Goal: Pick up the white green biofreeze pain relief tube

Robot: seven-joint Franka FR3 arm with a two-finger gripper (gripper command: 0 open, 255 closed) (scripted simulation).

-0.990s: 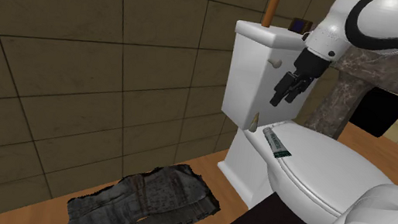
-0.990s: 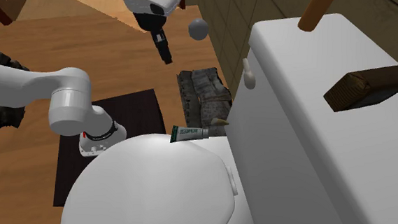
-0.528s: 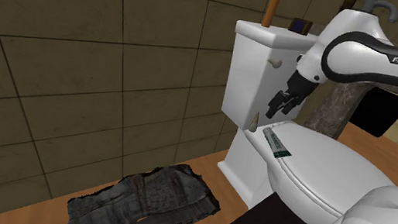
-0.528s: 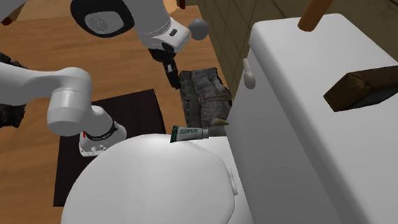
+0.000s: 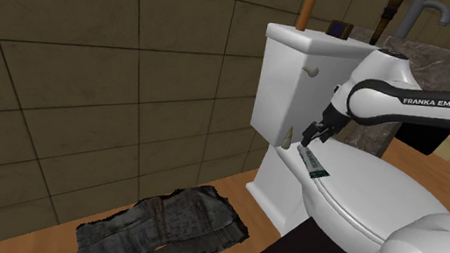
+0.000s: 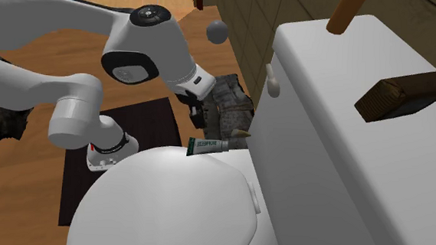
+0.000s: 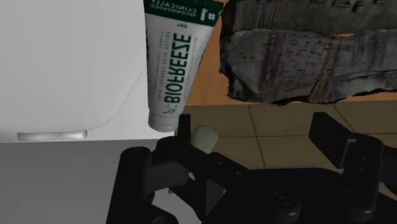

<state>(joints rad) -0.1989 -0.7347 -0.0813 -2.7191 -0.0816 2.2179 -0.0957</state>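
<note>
The white-and-green Biofreeze tube (image 5: pixel 312 162) lies flat on the white toilet (image 5: pixel 365 191), at the back edge of the lid just in front of the tank (image 5: pixel 287 76). The black gripper (image 5: pixel 312 134) hangs close above the tube's tank-side end, its 2 fingers (image 7: pixel 184 127) spread apart and clasping nothing. A small pale knob (image 7: pixel 205 137) beside 1 finger is not the tube's cap. Crumpled dark jeans (image 5: pixel 162 228) lie on the floor beside the toilet.

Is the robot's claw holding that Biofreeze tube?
No: the gripper stands open, and the tube lies on the white toilet ahead of its fingers, not clasped between them.
</note>
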